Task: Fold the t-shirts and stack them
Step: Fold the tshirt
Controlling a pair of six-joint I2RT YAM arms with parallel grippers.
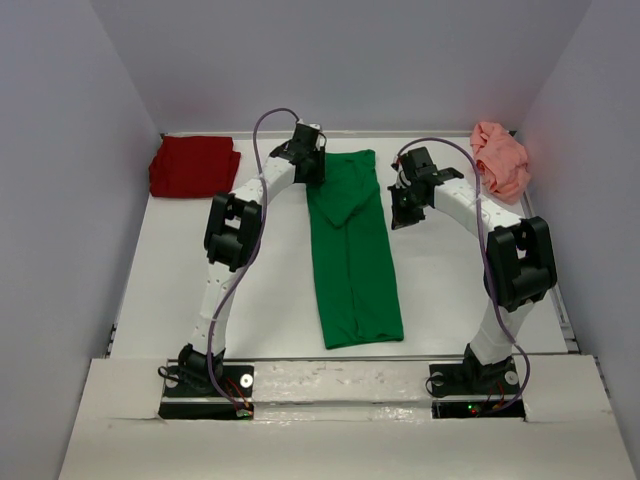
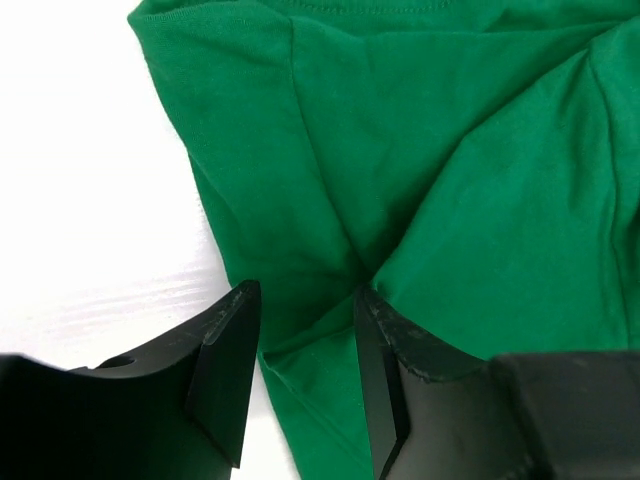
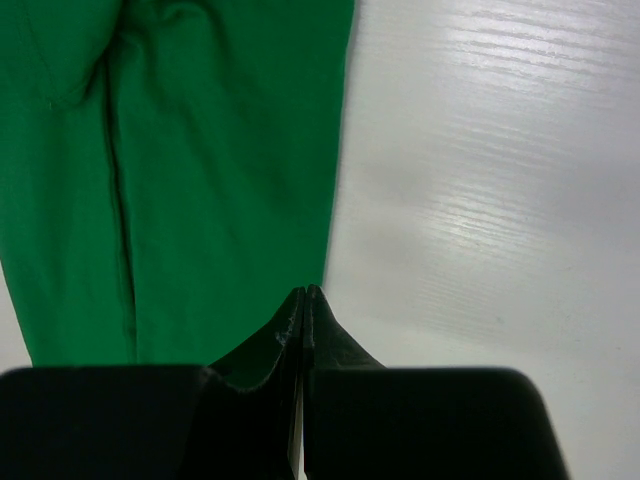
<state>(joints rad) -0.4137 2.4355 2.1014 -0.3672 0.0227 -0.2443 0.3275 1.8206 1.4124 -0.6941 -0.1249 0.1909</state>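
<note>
The bright green t-shirt (image 1: 352, 250) lies folded into a long narrow strip down the middle of the table. My left gripper (image 1: 308, 165) is at the strip's far left corner. In the left wrist view its jaws (image 2: 305, 295) stand apart over a fold of the green cloth (image 2: 450, 180), not pinching it. My right gripper (image 1: 405, 205) hovers just off the strip's right edge, shut and empty (image 3: 305, 292), with the green cloth (image 3: 200, 180) to its left. The dark red t-shirt (image 1: 193, 166) lies folded at the back left. The salmon pink t-shirt (image 1: 500, 160) is crumpled at the back right.
The white table (image 1: 450, 290) is boxed in by grey walls on the left, back and right. Both arm bases sit on a raised white ledge (image 1: 340, 380) at the near edge.
</note>
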